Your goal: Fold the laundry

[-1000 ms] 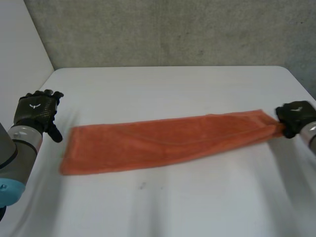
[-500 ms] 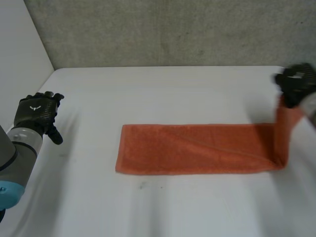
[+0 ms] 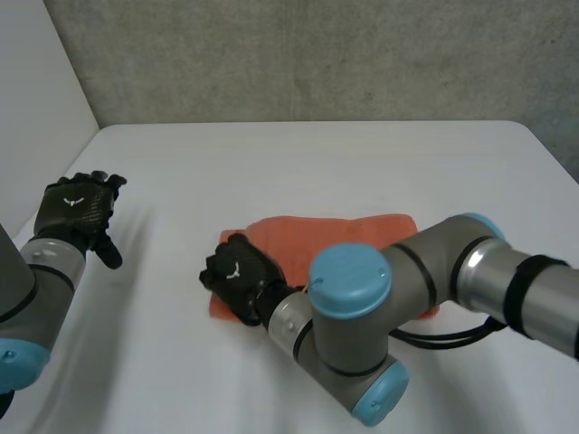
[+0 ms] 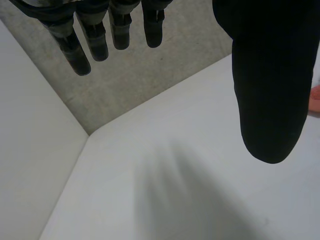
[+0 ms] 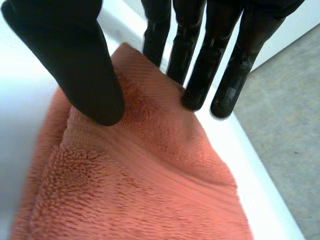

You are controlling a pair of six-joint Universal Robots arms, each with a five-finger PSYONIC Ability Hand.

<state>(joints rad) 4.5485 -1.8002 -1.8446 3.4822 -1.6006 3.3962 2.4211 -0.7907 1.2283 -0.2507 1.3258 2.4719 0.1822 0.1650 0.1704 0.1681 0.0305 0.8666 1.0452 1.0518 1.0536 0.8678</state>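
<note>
1. head view: orange towel (image 3: 362,233) lay folded at mid white surface (image 3: 317,163). right arm (image 3: 434,271) reached across it. right hand (image 3: 237,276) sat at the towel's end nearest the left arm, fingers not clenched. left hand (image 3: 77,206) was well apart from the towel, by the surface's left edge, fingers relaxed, grasping nothing.
2. left wrist view: left hand (image 4: 270,85) was over bare surface (image 4: 165,195), fingers (image 4: 100,40) straight, thumb apart, nothing held. a sliver of towel (image 4: 315,101) showed just past the thumb, w/ grey wall (image 4: 165,70) behind.
3. right wrist view: right hand (image 5: 75,60) was released, w/ thumb tip and fingertips (image 5: 195,97) hovering just above the towel (image 5: 140,190) near one end, no pinch. towel layers were stacked, lying on the surface (image 5: 15,140).
</note>
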